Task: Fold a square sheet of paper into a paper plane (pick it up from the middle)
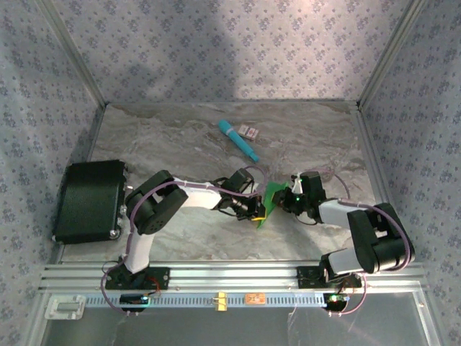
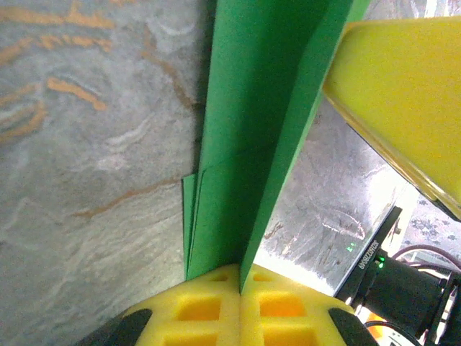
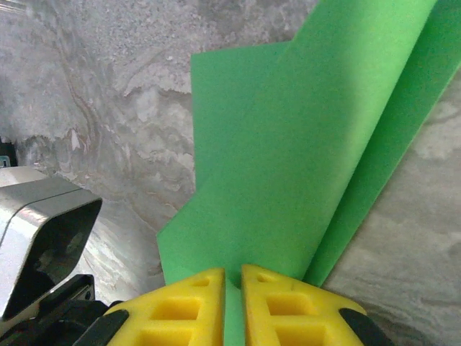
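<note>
Beyond the folded green paper point(image 1: 272, 196) lies a teal stick point(image 1: 238, 140).

The right tool point(image 3: 232, 280) sits at the bottom centre of the frame, its two yellow fingers point(image 3: 180, 306) pressed against the lower edge of the bright green sheet of paper point(image 3: 302, 144), which shows through the gap between them. The sheet rises toward the upper right in overlapping folded layers, with a long crease running along its right side. Behind it lies the grey marbled counter point(image 3: 94, 108). A pale grey housing point(image 3: 43, 223) stands at the lower left.
</note>
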